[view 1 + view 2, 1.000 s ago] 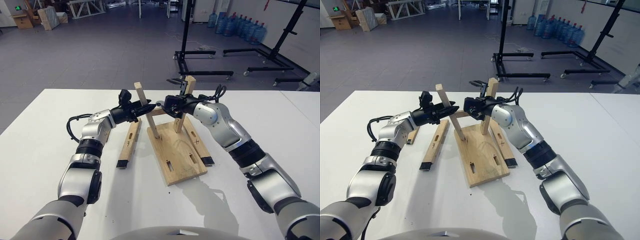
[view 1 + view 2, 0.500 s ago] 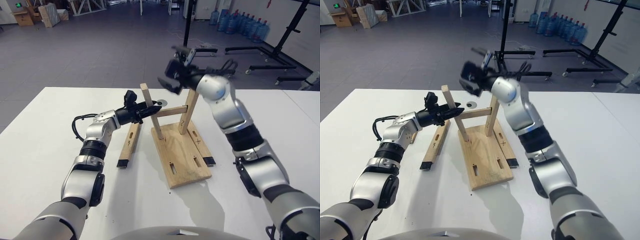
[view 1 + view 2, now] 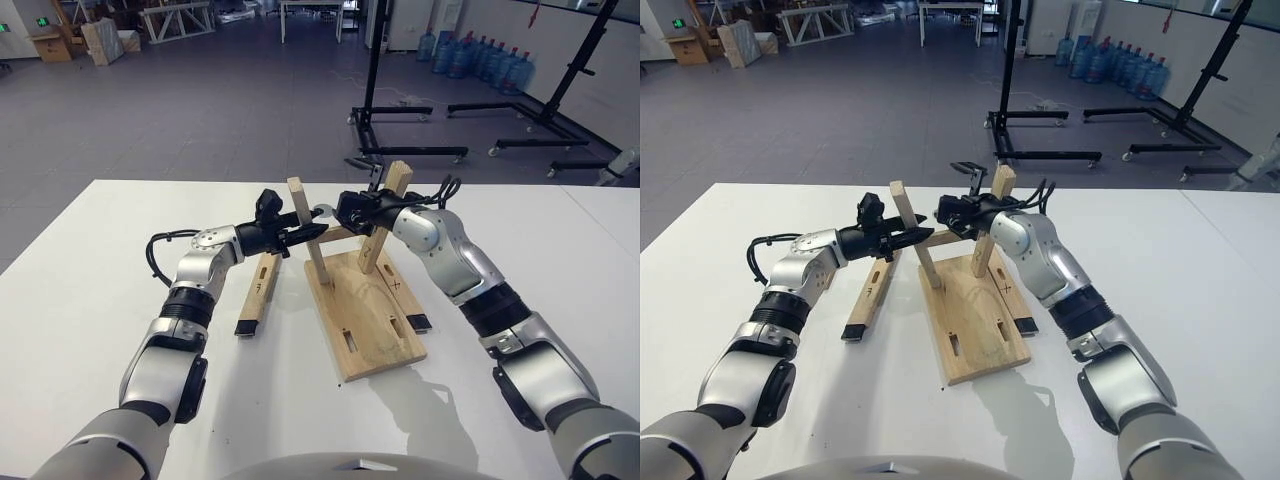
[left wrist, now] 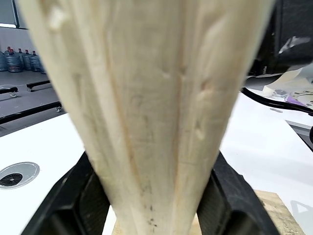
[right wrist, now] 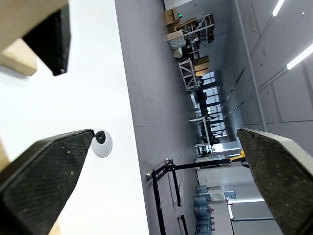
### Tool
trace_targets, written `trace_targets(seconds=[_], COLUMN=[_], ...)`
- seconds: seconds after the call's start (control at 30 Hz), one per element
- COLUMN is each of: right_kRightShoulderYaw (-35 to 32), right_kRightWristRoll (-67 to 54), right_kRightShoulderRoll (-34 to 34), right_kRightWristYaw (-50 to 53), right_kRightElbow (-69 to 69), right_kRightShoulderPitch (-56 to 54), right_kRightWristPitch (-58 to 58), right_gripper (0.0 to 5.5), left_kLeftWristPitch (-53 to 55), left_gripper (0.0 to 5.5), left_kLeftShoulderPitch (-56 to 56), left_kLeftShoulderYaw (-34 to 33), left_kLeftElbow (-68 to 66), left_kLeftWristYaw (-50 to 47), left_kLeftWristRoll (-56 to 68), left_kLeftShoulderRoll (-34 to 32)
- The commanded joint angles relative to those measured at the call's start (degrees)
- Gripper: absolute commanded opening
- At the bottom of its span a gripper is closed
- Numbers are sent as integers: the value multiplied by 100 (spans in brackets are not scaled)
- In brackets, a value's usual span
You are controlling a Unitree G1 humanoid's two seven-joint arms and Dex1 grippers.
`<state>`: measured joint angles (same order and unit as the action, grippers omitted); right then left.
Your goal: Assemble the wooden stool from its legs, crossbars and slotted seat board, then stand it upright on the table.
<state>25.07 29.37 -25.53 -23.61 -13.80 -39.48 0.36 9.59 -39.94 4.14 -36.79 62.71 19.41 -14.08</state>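
The seat board (image 3: pixel 365 320) lies flat mid-frame on the table (image 3: pixel 80 300); the left-hand leg (image 3: pixel 303 215) and right-hand leg (image 3: pixel 385 215) stand leaning in its slots, a crossbar (image 3: pixel 338 234) between them. The left gripper (image 3: pixel 298 234) has its fingers (image 4: pixel 78 200) pinching the left-hand leg; the right gripper (image 3: pixel 348 210) hangs by the crossbar, fingers (image 5: pixel 44 171) spread on nothing. A sideways pull from the left arm could, I judge, lever that leg out of its slot and unseat the crossbar; a clumsy close by the right could knock the frame over.
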Motion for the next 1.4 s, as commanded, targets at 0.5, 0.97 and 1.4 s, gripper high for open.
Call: trace_targets(seconds=[0.5, 0.97, 1.4], right_kRightShoulderYaw=[430, -1730, -4575], right_kRightWristRoll=[176, -1651, -3563], right_kRightShoulderRoll=[414, 1124, 464], right_kRightWristYaw=[-72, 96, 565], right_kRightElbow=[-996, 388, 1224], right_kRightShoulderPitch=[762, -1608, -1139], right_kRightWristPitch=[138, 1463, 3815], right_gripper=[540, 540, 540], left_kLeftWristPitch=[791, 4539, 3346], left_gripper=[367, 506, 506], left_kLeftShoulderPitch=[1181, 2961, 2936], left_kLeftShoulderYaw=[102, -1713, -1552], left_kLeftElbow=[1615, 5798, 4099], left_kLeftWristYaw=[-673, -5107, -4711], left_kLeftWristRoll=[-401, -226, -779], left_kLeftShoulderRoll=[-438, 56, -889])
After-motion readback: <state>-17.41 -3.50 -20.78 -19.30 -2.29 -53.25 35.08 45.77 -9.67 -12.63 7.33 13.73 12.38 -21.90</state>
